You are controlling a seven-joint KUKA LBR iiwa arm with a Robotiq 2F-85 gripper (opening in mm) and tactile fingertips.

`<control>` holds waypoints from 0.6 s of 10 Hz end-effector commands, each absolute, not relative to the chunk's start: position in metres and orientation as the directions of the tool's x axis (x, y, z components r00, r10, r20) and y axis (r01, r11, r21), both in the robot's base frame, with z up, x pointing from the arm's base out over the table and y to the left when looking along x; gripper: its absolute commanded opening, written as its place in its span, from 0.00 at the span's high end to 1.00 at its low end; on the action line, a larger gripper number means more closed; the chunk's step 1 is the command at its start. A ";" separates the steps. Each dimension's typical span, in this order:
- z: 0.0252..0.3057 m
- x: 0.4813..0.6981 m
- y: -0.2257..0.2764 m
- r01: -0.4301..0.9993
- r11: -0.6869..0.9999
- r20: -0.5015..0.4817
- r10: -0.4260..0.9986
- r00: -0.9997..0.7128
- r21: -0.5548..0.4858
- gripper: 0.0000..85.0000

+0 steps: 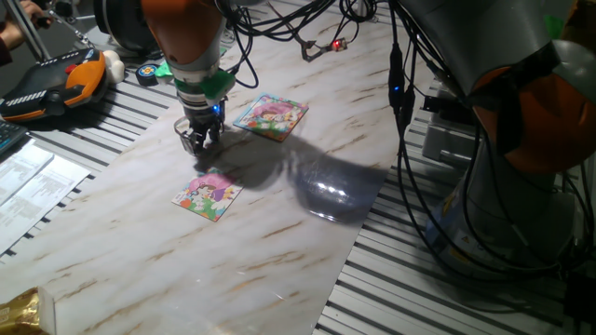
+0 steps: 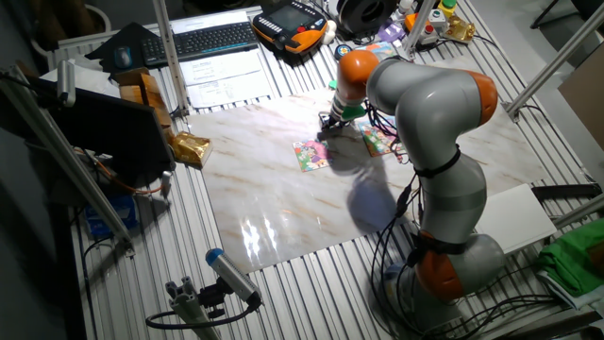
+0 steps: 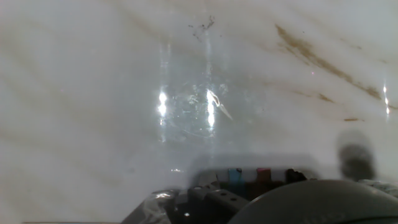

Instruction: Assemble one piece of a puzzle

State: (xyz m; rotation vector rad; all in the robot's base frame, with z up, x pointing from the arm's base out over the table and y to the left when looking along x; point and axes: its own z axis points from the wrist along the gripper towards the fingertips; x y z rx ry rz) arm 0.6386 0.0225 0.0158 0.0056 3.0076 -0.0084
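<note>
My gripper (image 1: 200, 146) hangs low over the marble table (image 1: 279, 242), between two colourful puzzle boards. One board (image 1: 207, 194) lies just in front of the gripper and the other (image 1: 271, 115) behind and to the right of it. The other fixed view shows the gripper (image 2: 326, 127) next to the near board (image 2: 310, 154). The dark fingers point down, and the gap between them is too small to read. The piece does not show in any view. The hand view holds only bare marble (image 3: 199, 93) with glare.
A black round disc (image 1: 148, 73) and an orange-black pendant (image 1: 56, 82) lie at the back left, off the marble. A keyboard (image 2: 212, 38) and papers sit beyond the table. The arm's cables (image 1: 410, 140) hang at the right edge. Slatted metal surrounds the marble.
</note>
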 end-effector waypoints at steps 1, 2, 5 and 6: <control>0.015 0.638 0.023 0.004 1.000 -0.135 0.003 -0.991 -0.005 0.30; 0.015 0.638 0.023 0.002 1.000 -0.135 0.002 -0.991 -0.004 0.30; 0.014 0.638 0.023 0.002 1.000 -0.135 0.002 -0.991 -0.001 0.31; 0.013 0.638 0.023 0.002 1.000 -0.135 0.003 -0.991 0.002 0.32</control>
